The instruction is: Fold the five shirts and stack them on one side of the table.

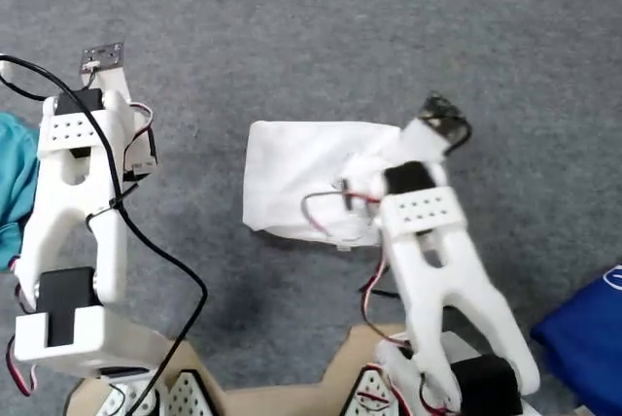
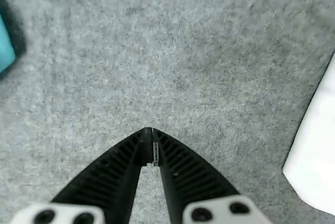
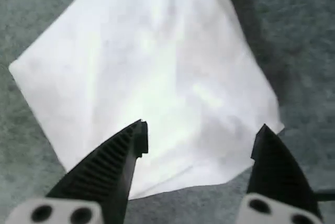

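A folded white shirt (image 1: 306, 178) lies in the middle of the grey table; it shows as a white rectangle (image 3: 146, 77) in the right wrist view and as a white corner (image 2: 316, 150) in the left wrist view. My right gripper (image 3: 201, 132) hangs open just above the shirt, its two black fingers spread wide with nothing between them. My left gripper (image 2: 152, 140) is shut over bare carpet to the left of the shirt, holding nothing. In the high view the left arm (image 1: 83, 134) stands at the left and the right arm (image 1: 418, 202) partly covers the shirt.
A teal shirt (image 1: 15, 188) lies at the table's left edge, also a teal patch (image 2: 5, 51) in the left wrist view. A blue shirt (image 1: 583, 333) sits at the lower right edge. Grey carpet (image 1: 321, 37) stretches across the far half.
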`<state>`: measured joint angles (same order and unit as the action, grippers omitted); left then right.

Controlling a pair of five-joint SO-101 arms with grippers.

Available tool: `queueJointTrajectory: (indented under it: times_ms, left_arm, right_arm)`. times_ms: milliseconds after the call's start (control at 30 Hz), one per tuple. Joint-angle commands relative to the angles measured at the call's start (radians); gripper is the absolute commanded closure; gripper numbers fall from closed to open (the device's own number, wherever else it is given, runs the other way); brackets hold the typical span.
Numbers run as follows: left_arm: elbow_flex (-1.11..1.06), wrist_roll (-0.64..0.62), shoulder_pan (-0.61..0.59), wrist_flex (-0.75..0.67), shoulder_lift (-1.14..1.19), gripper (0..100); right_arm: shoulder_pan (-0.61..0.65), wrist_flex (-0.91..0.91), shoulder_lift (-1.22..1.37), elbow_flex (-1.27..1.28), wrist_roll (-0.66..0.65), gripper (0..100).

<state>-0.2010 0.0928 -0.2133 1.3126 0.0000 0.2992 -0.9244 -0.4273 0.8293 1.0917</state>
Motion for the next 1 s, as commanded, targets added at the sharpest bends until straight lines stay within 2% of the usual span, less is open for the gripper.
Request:
queueJointTrajectory:
  times_ms: [0,133,333,567,733,967]
  left_arm:
    - [0.0,0.002,-0.011,0.006,-0.018,98]
    - [0.006,-0.002,-0.003,0.031,-0.018,98]
    - [0.008,-0.002,-0.006,0.032,-0.018,98]
    - [0.008,0.0,-0.002,0.028,-0.008,98]
    - [0.008,0.005,-0.008,0.026,-0.01,98]
    - [0.008,0.006,-0.012,0.025,-0.016,98]
  right_arm:
    - [0.039,0.129,-0.033,0.056,0.11,66.6]
    - [0.031,0.229,-0.033,0.117,0.189,66.6]
    - [-0.016,0.241,-0.031,0.145,0.199,66.6]
    - [-0.021,0.347,-0.024,0.206,0.193,66.6]
    - [-0.051,0.229,-0.027,0.12,0.192,66.4]
    - [-0.12,-0.13,-0.079,-0.185,0.199,66.6]
